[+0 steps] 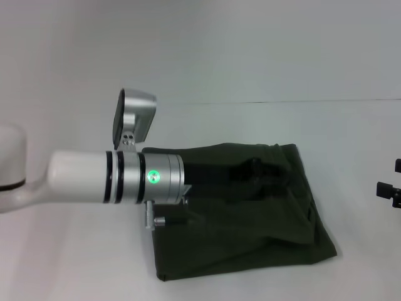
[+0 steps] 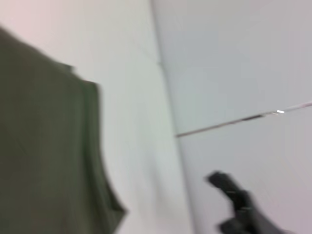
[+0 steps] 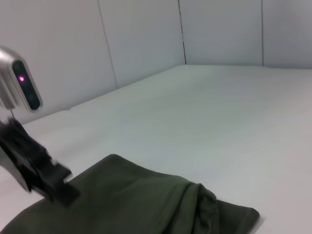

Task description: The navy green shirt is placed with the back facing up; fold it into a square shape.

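The navy green shirt (image 1: 250, 213) lies folded into a rough, rumpled rectangle on the white tabletop (image 1: 75, 251), toward the middle and the robot's right, with a bunched ridge along its right part. The left arm reaches level across from the left above the shirt's near-left part; its left gripper (image 3: 46, 178) hangs over the cloth, and I cannot tell if it is clenched or released. The right gripper (image 1: 390, 187) sits at the right edge, apart from the shirt, wide open. Pale paneled walls (image 3: 219, 29) stand behind.
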`<state>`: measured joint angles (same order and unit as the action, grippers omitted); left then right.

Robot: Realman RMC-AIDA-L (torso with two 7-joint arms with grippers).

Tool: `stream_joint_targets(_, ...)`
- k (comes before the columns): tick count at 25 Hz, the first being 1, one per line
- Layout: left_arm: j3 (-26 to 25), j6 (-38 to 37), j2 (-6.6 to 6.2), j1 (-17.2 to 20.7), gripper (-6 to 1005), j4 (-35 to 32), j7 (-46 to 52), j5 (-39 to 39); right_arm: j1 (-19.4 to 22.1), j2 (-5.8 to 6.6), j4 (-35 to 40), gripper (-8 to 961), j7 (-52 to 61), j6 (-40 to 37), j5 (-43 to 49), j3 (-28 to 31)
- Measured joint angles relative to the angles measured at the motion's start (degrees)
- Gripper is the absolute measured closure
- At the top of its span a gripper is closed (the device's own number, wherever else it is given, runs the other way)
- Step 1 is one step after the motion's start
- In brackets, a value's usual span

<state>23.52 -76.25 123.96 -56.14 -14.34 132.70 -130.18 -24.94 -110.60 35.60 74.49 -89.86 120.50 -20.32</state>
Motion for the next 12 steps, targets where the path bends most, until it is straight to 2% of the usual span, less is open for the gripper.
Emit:
stream_joint_targets(1,0.08,-3.29,-0.02,-0.06,727,-1.60,-0.04,1.02,-0.06,0.05,0.02,76,0.33,-0.01,0.00,-0.15)
stream_joint_targets(4,0.03,-9.98,-0.02,-0.21,614,-5.05,-1.93,3.05,-0.27,0.19,0.03,76,0.89,-0.01,-0.14,-0.13)
stream_joint_targets(7,0.02,-15.95,-0.13,1.23,501,-7.81,-8.33,6.88,-0.80,0.22,0.04,76,2.64,0.00,-0.43,0.93)
stream_joint_targets(12,1.32,-16.66,-0.51,5.47,288,-8.42,-21.43,8.61,-2.91,0.58,0.64,75,9.96,-1.66,-0.58,1.65)
